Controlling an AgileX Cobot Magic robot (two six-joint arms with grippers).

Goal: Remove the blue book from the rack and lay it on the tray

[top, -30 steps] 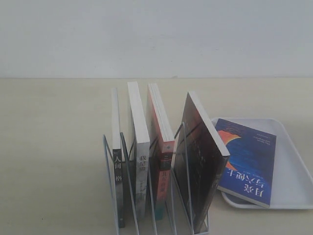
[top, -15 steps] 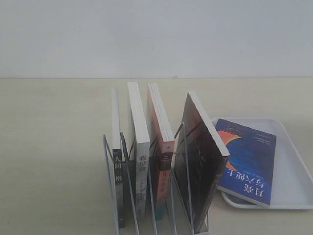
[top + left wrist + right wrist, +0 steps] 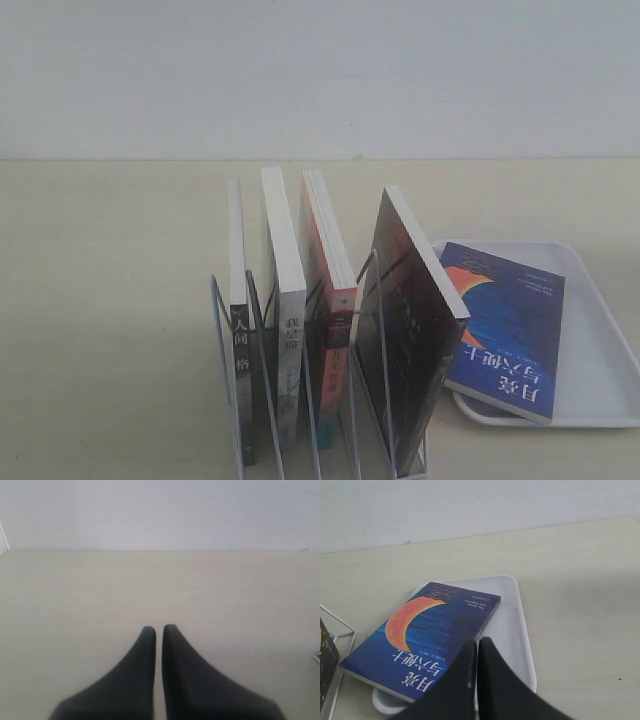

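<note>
Left end effector (image 3: 159, 628) hangs pressed together, holding nothing, over the desk (image 3: 100, 300). The rack (image 3: 221, 340) holds four other books (none blue). The blue book (image 3: 510, 325) lies flat on the tray (image 3: 600, 350), with the right end effector (image 3: 477, 641) pressed together drawn back from it, so the task looks done.

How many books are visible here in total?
5. In the rack: dark-spined book, white-spined book, red-spined book, black-and-red book. On the tray: blue book. Others could hide behind.
</note>
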